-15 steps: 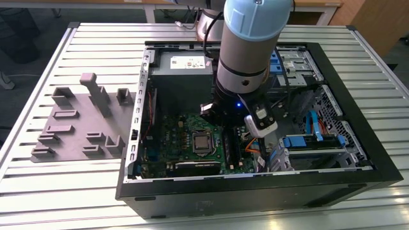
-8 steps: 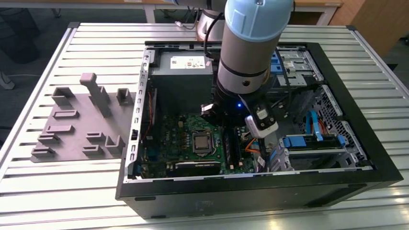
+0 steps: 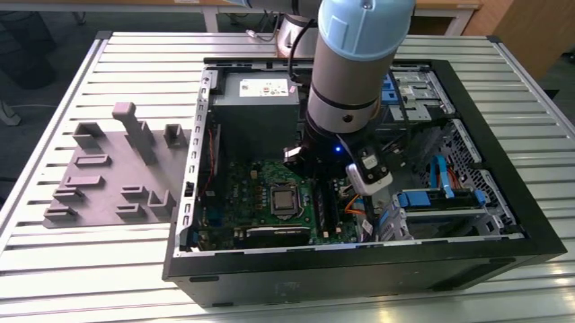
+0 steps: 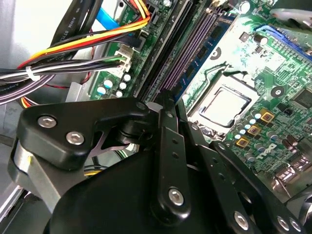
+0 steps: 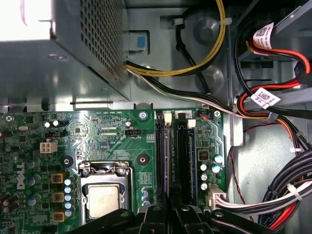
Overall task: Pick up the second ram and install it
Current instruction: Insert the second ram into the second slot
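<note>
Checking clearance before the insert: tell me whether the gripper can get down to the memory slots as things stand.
Probably yes. The gripper hangs just over the memory slots inside the open case, and the cable bundle lies off to one side, so nothing seems to bar the way.

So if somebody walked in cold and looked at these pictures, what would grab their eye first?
Probably the big pale blue and silver robot arm plunging into the open black computer case on the slatted metal table in the exterior view. Next, the green motherboard with its shiny square processor and long black memory slots, directly below the gripper in both wrist views. A grey holder tray sits outside the case, toward the exterior view's left.
</note>
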`<state>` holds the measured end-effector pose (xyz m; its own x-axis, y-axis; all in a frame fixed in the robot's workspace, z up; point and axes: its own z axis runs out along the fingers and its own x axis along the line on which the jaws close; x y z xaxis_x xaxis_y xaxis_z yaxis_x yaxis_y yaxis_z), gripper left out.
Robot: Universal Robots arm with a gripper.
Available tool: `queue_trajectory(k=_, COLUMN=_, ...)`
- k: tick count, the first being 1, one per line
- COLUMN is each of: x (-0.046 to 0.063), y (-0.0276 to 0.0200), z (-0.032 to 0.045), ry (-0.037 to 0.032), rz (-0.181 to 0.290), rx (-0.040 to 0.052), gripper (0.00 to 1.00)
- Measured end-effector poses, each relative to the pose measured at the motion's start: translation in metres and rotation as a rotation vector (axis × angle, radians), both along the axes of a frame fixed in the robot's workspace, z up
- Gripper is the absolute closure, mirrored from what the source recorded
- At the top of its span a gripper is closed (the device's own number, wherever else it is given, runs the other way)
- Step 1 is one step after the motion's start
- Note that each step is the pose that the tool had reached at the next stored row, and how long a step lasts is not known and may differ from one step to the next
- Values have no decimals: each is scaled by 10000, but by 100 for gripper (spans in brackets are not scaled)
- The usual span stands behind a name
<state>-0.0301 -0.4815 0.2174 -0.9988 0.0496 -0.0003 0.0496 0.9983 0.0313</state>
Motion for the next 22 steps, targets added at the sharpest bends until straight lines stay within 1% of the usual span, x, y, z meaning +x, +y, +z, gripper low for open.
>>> queue_trajectory(k=9, x=21, y=-6, z=-4, ry=0, rz=-8, rx=0, gripper=86)
queue_trajectory(k=22, x=22, y=-6, z=-49, ry=0, rz=-17, rx=2, gripper=86)
